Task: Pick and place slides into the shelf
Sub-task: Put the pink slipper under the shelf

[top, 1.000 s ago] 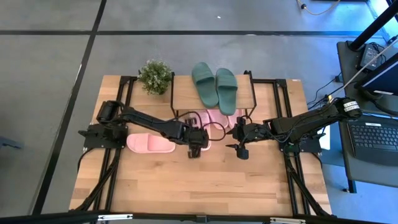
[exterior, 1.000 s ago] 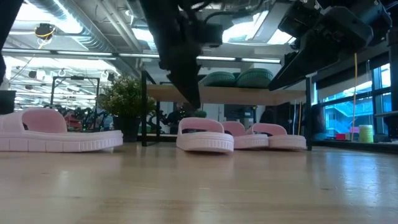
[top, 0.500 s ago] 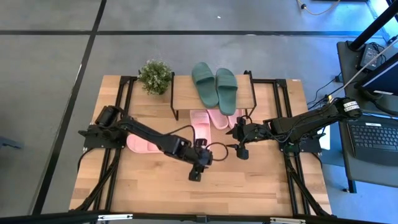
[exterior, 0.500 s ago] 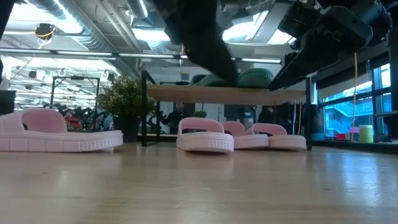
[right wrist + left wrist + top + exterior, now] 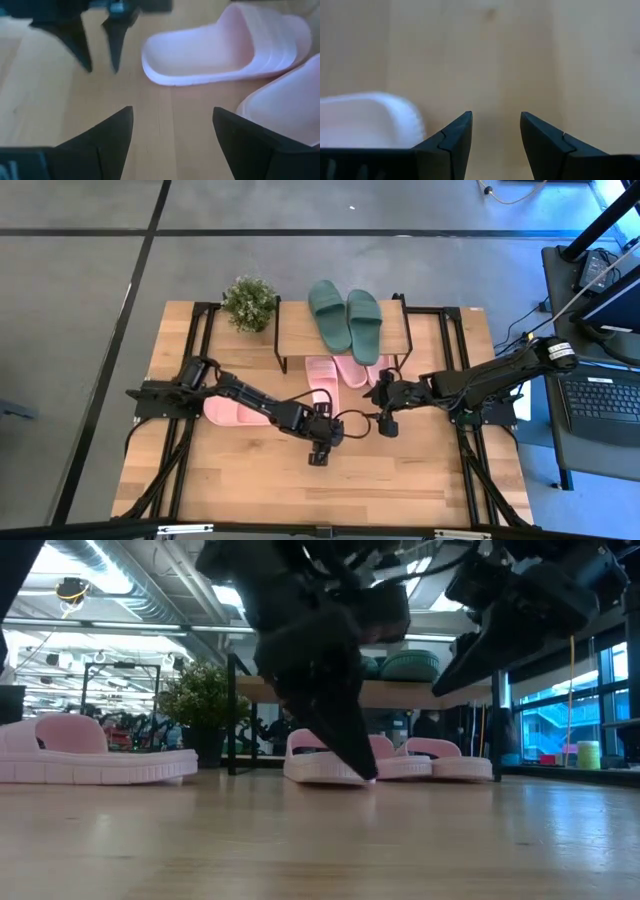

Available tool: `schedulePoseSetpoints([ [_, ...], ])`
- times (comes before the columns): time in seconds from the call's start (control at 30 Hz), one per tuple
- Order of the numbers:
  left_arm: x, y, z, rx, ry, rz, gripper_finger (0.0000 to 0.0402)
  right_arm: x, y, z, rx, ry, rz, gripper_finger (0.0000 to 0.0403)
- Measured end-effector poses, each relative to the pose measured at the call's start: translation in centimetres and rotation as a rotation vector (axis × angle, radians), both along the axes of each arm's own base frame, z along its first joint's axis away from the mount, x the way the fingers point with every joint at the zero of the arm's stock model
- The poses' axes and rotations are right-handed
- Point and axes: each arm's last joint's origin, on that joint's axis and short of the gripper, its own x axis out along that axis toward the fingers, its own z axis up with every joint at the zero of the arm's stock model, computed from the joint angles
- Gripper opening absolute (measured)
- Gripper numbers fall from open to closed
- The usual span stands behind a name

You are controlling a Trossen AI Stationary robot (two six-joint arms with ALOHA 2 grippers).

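Down near the table's middle, the left gripper (image 5: 319,457) hangs just above the light wooden tabletop (image 5: 400,490) with its two dark fingers (image 5: 451,142) parted and nothing between them; only bare wood shows in the gap, and the rounded end of a pale pink slide (image 5: 367,120) lies close beside one finger. The right gripper (image 5: 382,426) hovers a little toward the shelf from there, its fingers (image 5: 107,132) spread wide and empty, pointing at the table in front of a light pink one-strap slide sandal (image 5: 225,45) lying flat.

The small low shelf with a light wooden top board (image 5: 296,330) and thin black legs stands at the far side of the table. On its board lies the dark green pair of slides (image 5: 345,315), side by side. Under the board and sticking out of its front edge are three light pink slides (image 5: 335,375), seen in the low view resting on the tabletop (image 5: 330,760). A fourth pink slide (image 5: 235,412) lies well to the left of the shelf's front, partly under the left arm. A small green potted plant (image 5: 249,303) sits just beside the shelf's left end.
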Motion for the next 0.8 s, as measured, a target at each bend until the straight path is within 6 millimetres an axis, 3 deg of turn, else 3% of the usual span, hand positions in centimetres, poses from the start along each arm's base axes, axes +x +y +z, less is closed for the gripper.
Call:
schedulePoseSetpoints([
  [0.33, -0.3, 2.1, -0.2, 0.090, 0.059, 0.100, 0.0159, 1.0, 0.2, -2.8, -0.019, 0.115, -0.003, 0.0274],
  [0.8, -0.5, 6.8, -1.2, 0.222, 0.102, 0.178, 0.0159, 1.1, 0.2, -3.0, -0.025, 0.115, 0.002, 0.0274],
])
